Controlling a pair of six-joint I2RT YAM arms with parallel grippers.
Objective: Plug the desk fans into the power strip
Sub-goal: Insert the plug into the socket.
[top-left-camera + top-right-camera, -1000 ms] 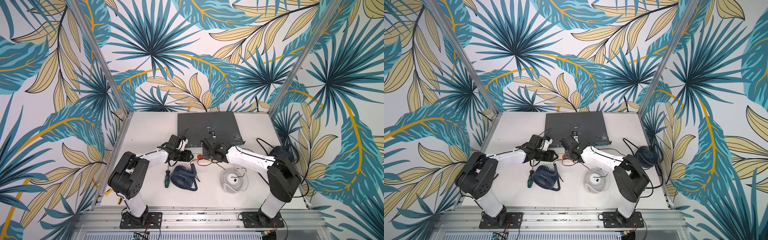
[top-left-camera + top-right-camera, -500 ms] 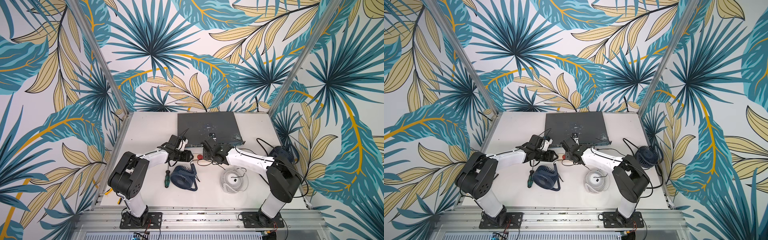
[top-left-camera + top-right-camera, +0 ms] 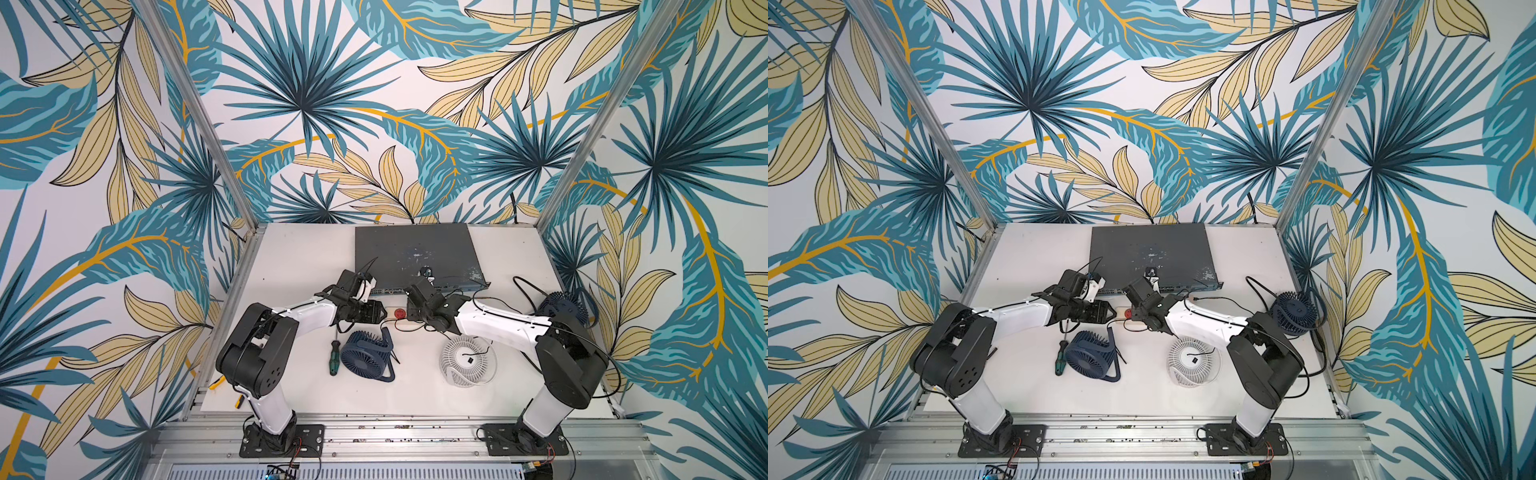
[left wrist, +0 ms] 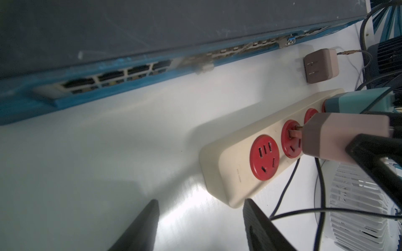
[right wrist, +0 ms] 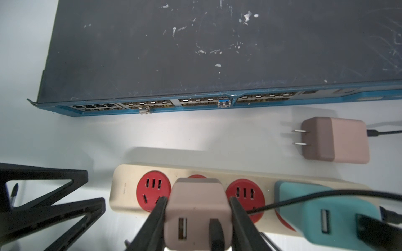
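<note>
right wrist, pink plug [image 5: 196, 208] at power strip [image 5: 123, 192]

At table's [image 3: 299, 266] back, switch box [image 3: 415, 253]; just before it, power strip [image 5: 125, 187]; loose adapter [image 5: 335, 140] between them; on strip, plugged adapter [image 5: 339, 217] at right end, another adapter [image 5: 196, 208] at second socket from left; nearer, left to right: screwdriver [image 3: 334, 357], fan [image 3: 365, 359], second fan [image 3: 467, 361]; third fan [image 3: 563, 305] at right edge

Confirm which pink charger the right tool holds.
The pink charger at the power strip's second socket, prongs touching it; the loose charger lies beside the network switch.
</note>
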